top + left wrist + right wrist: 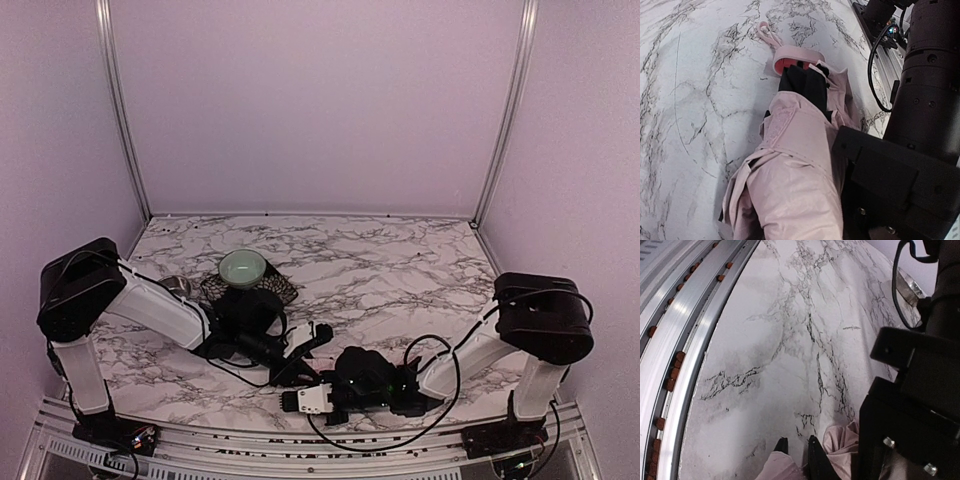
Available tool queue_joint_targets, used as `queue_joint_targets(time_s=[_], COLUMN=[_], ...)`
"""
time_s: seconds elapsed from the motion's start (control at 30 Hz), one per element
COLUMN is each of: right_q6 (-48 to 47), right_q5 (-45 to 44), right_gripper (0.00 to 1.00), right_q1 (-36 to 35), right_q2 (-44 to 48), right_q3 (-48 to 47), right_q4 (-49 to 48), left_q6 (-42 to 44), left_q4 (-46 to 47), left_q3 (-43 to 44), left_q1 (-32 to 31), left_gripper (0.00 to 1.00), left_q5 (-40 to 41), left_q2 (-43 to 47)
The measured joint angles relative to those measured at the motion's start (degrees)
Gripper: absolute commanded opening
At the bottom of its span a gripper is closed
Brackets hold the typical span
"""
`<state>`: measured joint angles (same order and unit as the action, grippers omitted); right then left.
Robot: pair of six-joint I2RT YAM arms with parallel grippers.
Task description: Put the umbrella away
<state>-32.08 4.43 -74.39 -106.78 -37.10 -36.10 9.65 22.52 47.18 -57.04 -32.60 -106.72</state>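
Umbrella: the umbrella (795, 165) lies folded on the tabletop (400, 270), close to the near edge and about midway along it.
Umbrella fabric: pale pink and loosely bunched, with black lining showing at the folds and at the narrow end.
Umbrella handle: the small pink handle (790, 57) rests flat on the marble at the end that points away from the left wrist camera, with a thin pink cord just past it.
Left end effector: the left end effector (305, 345) reaches from the left edge to the middle of the near edge, low over the umbrella. Its fingers are out of sight, so I cannot tell whether it is open or closed.
Right end effector: the right end effector (318, 398) reaches in from the right edge along the near edge and meets the left arm there. A bit of pink fabric and black lining shows at the bottom of its wrist view. Its fingers are nearly closed; I cannot tell whether they are moving.
Top view: the two arms hide most of the umbrella.
Bowl: a pale green bowl (243, 268) sits on a dark patterned mat (275, 292), left of centre and well back from the near edge.
Metal object: a small shiny item (176, 287) stands just left of the mat.
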Motion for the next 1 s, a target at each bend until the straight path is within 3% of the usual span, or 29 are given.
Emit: queue_joint_targets(time_s=[0.17,0.37,0.6,0.73,0.77,0.83,0.87,1.0], right_q6=[0.5,0.8,0.5,0.7,1.1,2.5,3.5,7.8], right_q5=[-2.3,-3.9,-4.9,-4.9,-4.5,-2.5,-1.1,8.7], right_gripper=[0.3,0.47,0.59,0.75,0.86,0.89,0.98,1.0], right_q1=[-0.8,-3.4,-6.3,-6.6,-6.4,-4.6,-3.1,8.5], right_q2=[1.5,5.1,11.1,17.4,19.0,23.5,25.3,31.8], right_q3=[-1.1,-1.2,-1.5,-1.6,-1.6,-1.6,-1.6,-1.6], right_q4=[3.9,10.4,20.4,23.8,24.3,24.9,25.4,28.3], left_q6=[2.4,5.2,9.0,10.4,10.7,11.1,11.3,10.6], left_q4=[0.2,0.3,0.4,0.4,0.4,0.4,0.4,0.4], left_q3=[0.0,0.2,0.4,0.3,0.3,0.3,0.2,0.2], left_q1=[-0.3,-0.6,0.7,0.8,0.8,0.8,0.8,0.9], left_gripper=[0.0,0.0,0.0,0.0,0.0,0.0,0.0,0.0], left_q5=[2.3,5.9,8.3,8.5,8.6,8.7,8.7,9.4], left_q2=[0.4,0.7,1.0,1.0,1.0,1.1,1.2,1.2])
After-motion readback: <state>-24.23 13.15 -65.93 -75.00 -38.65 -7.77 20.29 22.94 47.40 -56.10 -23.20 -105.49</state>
